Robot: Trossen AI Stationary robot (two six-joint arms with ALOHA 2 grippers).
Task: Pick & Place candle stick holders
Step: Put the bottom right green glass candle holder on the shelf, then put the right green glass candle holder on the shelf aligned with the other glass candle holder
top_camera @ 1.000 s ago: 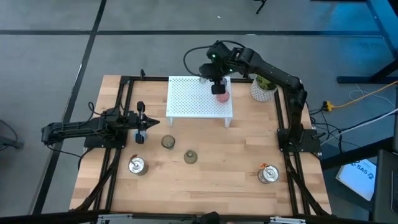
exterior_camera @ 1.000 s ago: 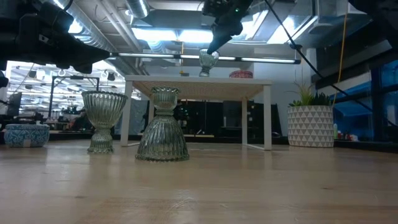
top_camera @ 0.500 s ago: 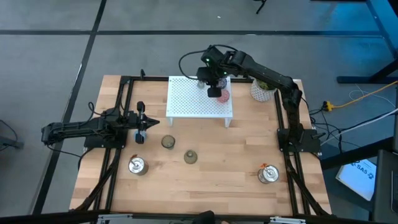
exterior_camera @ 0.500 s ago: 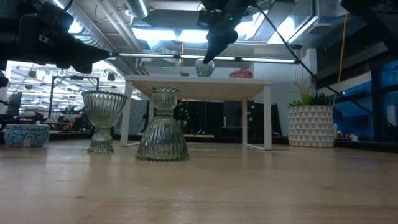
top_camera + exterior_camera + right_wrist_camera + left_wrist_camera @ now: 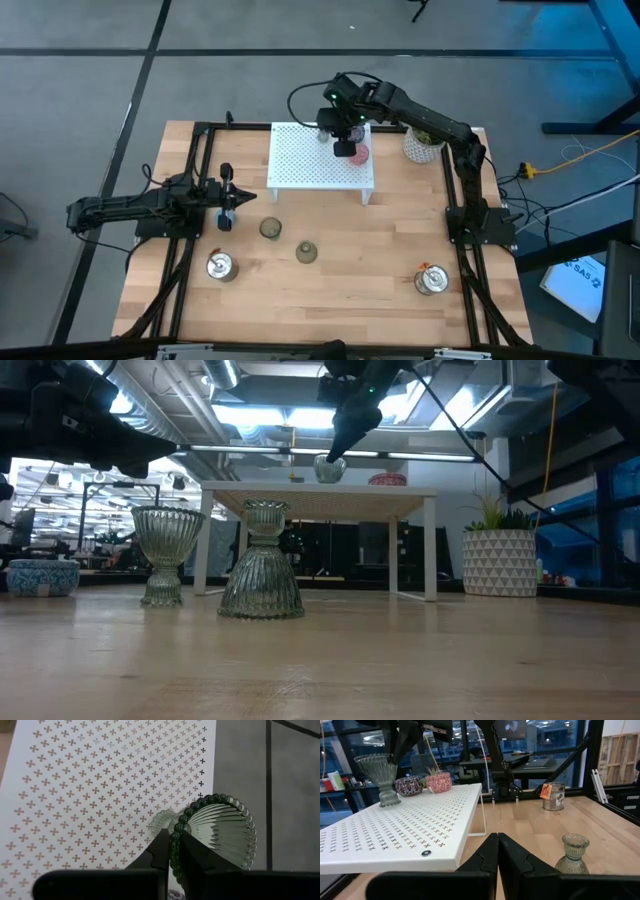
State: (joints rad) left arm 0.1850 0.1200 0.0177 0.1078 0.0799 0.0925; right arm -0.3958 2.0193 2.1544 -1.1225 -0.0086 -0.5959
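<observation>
Holding an olive-clear glass candle holder (image 5: 215, 837) by its beaded rim, right tool (image 5: 170, 851) clamped shut on that rim at the back edge of the white perforated rack (image 5: 318, 155). Glass foot touching or almost touching the rack top, judging by the left wrist view (image 5: 379, 779); contact not settled from the low view (image 5: 329, 467). Cup axis standing upright, foot down, bowl opening up, so the coming release is most likely turning on a straight vertical relation: holder directly under the tool, rack directly under the holder.

Sitting just beside it on the same rack: a purple holder (image 5: 408, 785) and a pink holder (image 5: 438, 782), both on the side toward the white pot with a green plant (image 5: 423, 143). Keeping clear of these two is the main lateral constraint.

Held well off the rack, on the side away from the plant pot: left tool (image 5: 226, 198), closed and empty, high over the wooden surface (image 5: 380, 260). Lying just beside it: a blue holder (image 5: 42, 576).

Remaining in front of the rack on the surface: two olive-clear glass holders (image 5: 270, 229) (image 5: 306, 252), both nearer the left tool than the right. Standing farther forward: two silver holders (image 5: 220, 265) (image 5: 431, 280).
</observation>
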